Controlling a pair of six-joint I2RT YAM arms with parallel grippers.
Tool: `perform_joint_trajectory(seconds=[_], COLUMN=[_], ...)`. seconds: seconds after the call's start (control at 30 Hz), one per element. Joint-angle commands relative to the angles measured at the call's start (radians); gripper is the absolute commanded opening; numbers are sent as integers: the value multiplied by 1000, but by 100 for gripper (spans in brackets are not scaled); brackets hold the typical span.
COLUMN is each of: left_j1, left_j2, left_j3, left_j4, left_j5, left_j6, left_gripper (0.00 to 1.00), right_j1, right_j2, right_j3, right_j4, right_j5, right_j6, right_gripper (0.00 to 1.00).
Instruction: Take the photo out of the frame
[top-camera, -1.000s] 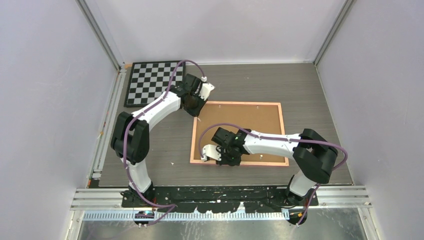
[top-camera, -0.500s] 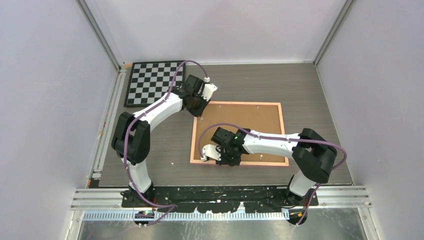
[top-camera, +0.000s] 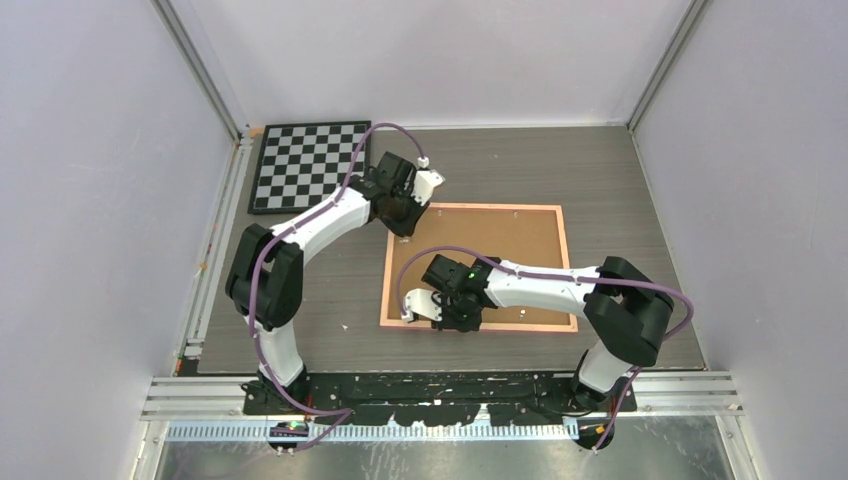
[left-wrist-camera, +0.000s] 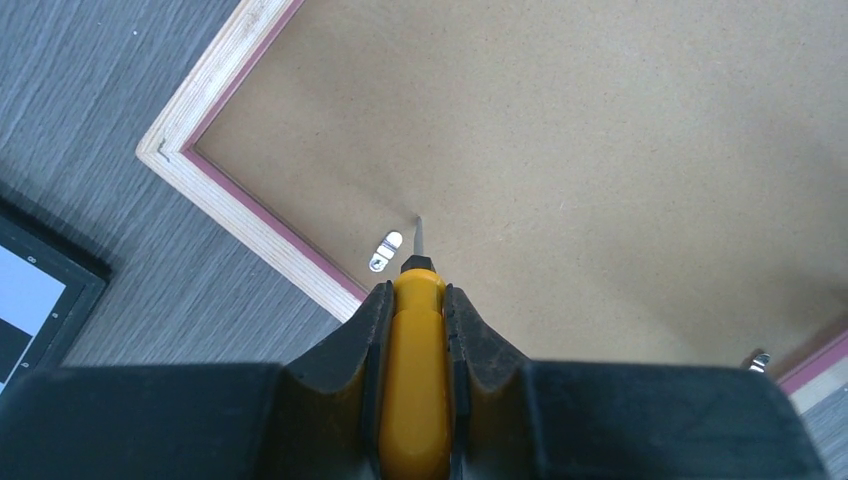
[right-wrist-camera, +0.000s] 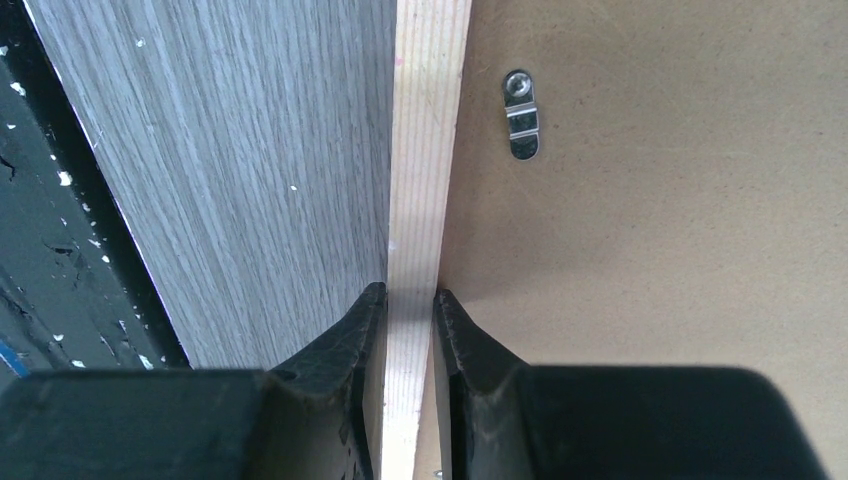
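The frame (top-camera: 500, 250) lies face down on the table, showing its brown fibreboard back and thin pink border. The photo is hidden under the back. My left gripper (top-camera: 405, 222) is over the frame's far left corner, shut on a yellow-handled screwdriver (left-wrist-camera: 417, 370). The tool's thin tip (left-wrist-camera: 419, 232) touches the fibreboard just beside a small metal clip (left-wrist-camera: 385, 250). On the near side, left of its middle, my right gripper (top-camera: 408, 308) is shut on the frame's pale wooden border (right-wrist-camera: 428, 150), one finger on each side. Another clip (right-wrist-camera: 521, 113) lies ahead of it on the back.
A black-rimmed chessboard (top-camera: 305, 165) lies at the far left of the table, its corner (left-wrist-camera: 30, 290) close to the frame. Grey walls enclose the table on three sides. A black base strip (right-wrist-camera: 60, 250) runs along the near table edge.
My left gripper has moved slightly right with the screwdriver, over the frame's far left corner. The right arm has stayed put.
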Motion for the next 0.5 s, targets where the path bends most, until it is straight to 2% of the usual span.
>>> perform_joint_trajectory(seconds=[0.0,0.2,0.37,0.47], left_j1=[19,96,159,220], left_j2=[-42,-80,-135,-174], left_j3=[43,111,89,58], left_j4=[-61,-113,-112,-89], left_j5=[44,95,149,218], left_j6=[-8,-37,-106,-179], left_gripper=[0,0,0,0], right_j1=[-11,-150,-393,-534], right_j2=[-31,-126,-203,-253], right_j3=[16,105,173,155], right_j4=[-14,-63,-70,-33], right_j5=[-4,-86,-177,-118], right_j6=[25,73,213,361], right_gripper=[23,50,65,76])
